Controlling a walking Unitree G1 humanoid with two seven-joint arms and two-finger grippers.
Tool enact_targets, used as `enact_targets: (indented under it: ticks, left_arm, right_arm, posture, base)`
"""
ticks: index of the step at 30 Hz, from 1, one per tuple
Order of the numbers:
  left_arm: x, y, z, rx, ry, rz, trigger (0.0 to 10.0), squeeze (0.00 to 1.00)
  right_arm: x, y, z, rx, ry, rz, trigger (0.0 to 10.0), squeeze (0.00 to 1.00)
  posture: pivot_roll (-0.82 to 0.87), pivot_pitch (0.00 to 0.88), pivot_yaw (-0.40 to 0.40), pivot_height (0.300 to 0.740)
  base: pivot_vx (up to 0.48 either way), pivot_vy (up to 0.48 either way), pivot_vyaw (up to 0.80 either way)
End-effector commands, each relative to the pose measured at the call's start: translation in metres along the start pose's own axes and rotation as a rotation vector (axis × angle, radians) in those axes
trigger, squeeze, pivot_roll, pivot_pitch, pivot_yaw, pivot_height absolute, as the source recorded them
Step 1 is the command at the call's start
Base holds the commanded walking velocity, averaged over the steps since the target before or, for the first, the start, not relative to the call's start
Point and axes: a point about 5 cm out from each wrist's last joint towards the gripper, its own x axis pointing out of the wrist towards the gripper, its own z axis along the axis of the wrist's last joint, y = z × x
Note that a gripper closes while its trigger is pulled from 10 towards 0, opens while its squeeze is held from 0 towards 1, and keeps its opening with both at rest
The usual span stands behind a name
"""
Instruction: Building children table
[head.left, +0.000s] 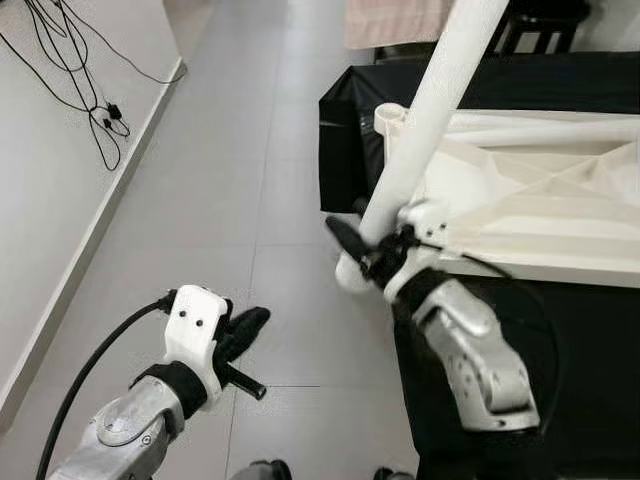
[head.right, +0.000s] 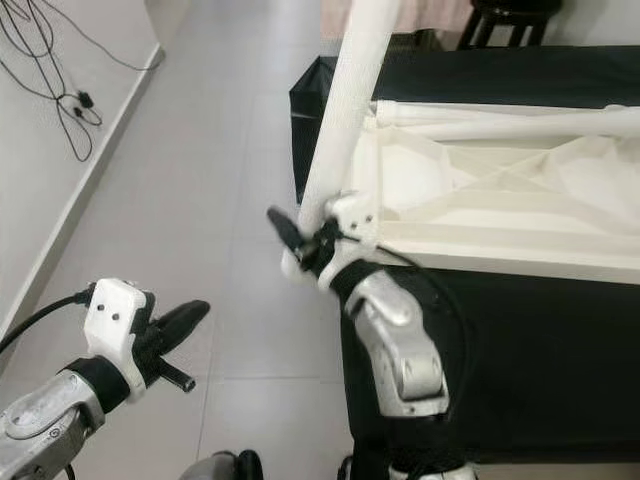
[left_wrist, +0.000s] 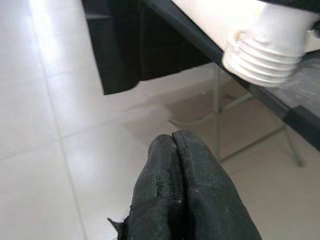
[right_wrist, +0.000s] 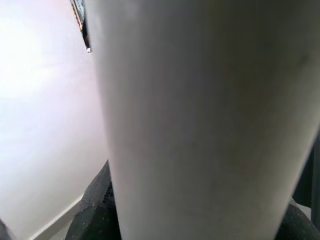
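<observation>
A long white table leg (head.left: 425, 125) stands almost upright, tilted to the right, with its threaded lower end (left_wrist: 265, 57) hanging off the table's near left corner. My right gripper (head.left: 368, 255) is shut on the leg near that lower end; the leg's smooth side (right_wrist: 200, 120) fills most of the right wrist view. The white children's tabletop (head.left: 530, 195) lies upside down on the black-covered table (head.left: 560, 340), a round leg socket (head.left: 390, 118) at its far left corner. My left gripper (head.left: 245, 325) is shut and empty, held low over the floor, left of the table.
Grey floor tiles (head.left: 240, 180) stretch to the left of the table. Black cables (head.left: 85, 90) trail down the white wall at the far left. A dark stool (head.left: 540, 25) and a pinkish cloth (head.left: 395, 20) lie beyond the table. Metal table legs (left_wrist: 220, 115) stand under the black cover.
</observation>
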Motion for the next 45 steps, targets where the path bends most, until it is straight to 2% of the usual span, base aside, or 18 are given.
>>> enact_targets:
  ticks: [1,3,4,6,9,11,12,15,21,23,25,30,45]
  left_arm:
    - [-0.001,0.003,-0.004,0.008,0.009,0.051,10.0,0.0]
    - [0.0,0.01,-0.007,0.018,0.021,0.121,10.0,0.0]
    - [0.0,0.01,-0.007,0.018,0.021,0.121,10.0,0.0]
    - [0.002,0.015,-0.01,-0.007,0.015,0.175,10.0,0.0]
    - [0.003,0.017,-0.011,-0.021,0.008,0.189,10.0,0.0]
    - [0.003,0.018,-0.012,-0.033,-0.005,0.216,10.0,0.0]
    - [0.003,0.019,-0.018,-0.039,-0.003,0.268,10.0,0.0]
    - [0.001,0.018,-0.021,-0.044,-0.009,0.296,10.0,0.0]
    - [0.002,0.017,-0.022,-0.046,-0.031,0.299,10.0,0.0]
    - [0.013,0.019,-0.021,-0.036,-0.047,0.27,10.0,0.0]
    - [0.018,0.02,-0.02,-0.031,-0.055,0.258,10.0,0.0]
    - [0.023,0.021,-0.02,-0.031,-0.068,0.242,10.0,0.0]
    - [0.025,0.023,-0.023,-0.03,-0.082,0.232,10.0,0.0]
  right_arm:
    - [-0.003,0.006,0.004,-0.006,-0.01,0.015,10.0,0.0]
    - [-0.004,0.009,0.0,-0.003,0.007,0.012,10.0,0.0]
    - [-0.004,0.009,0.0,-0.003,0.007,0.012,10.0,0.0]
    - [-0.004,0.012,-0.004,-0.008,0.032,-0.001,10.0,0.0]
    - [-0.003,0.012,-0.006,-0.011,0.043,-0.009,10.0,0.0]
    - [-0.004,0.01,-0.009,-0.025,0.065,-0.041,10.0,0.0]
    - [-0.007,0.002,-0.02,-0.031,0.138,-0.116,10.0,0.0]
    - [-0.011,-0.004,-0.027,-0.032,0.181,-0.155,10.0,0.0]
    - [-0.013,-0.006,-0.029,-0.045,0.2,-0.168,10.0,0.0]
    - [-0.01,-0.009,-0.029,-0.056,0.193,-0.178,10.0,0.0]
    - [-0.009,-0.01,-0.029,-0.056,0.189,-0.181,10.0,0.0]
    - [-0.007,-0.012,-0.03,-0.035,0.181,-0.186,10.0,0.0]
    - [-0.002,-0.005,-0.029,0.001,0.161,-0.112,10.0,0.0]
  posture:
    - [0.03,0.134,0.023,0.74]
    - [0.02,0.119,0.02,0.74]
    - [0.02,0.119,0.02,0.74]
    - [0.02,0.11,0.017,0.74]
    - [0.02,0.108,0.016,0.74]
    - [0.02,0.102,0.01,0.74]
    - [0.02,0.085,-0.002,0.74]
    - [0.02,0.081,-0.011,0.74]
    - [0.02,0.076,-0.022,0.74]
    - [0.01,0.064,-0.02,0.74]
    - [0.01,0.061,-0.016,0.74]
    - [0.01,0.056,-0.009,0.74]
    - [0.01,0.048,0.013,0.74]
  base:
    - [0.0,0.0,0.0]
    - [0.0,0.0,0.0]
    - [0.0,0.0,0.0]
    - [0.0,0.0,0.0]
    - [0.0,0.0,0.0]
    - [0.0,0.0,0.0]
    - [0.0,0.0,0.0]
    - [0.0,0.0,0.0]
    - [0.0,0.0,0.0]
    - [0.0,0.0,0.0]
    - [0.0,0.0,0.0]
    - [0.186,0.0,0.0]
    - [0.345,0.0,-0.22]
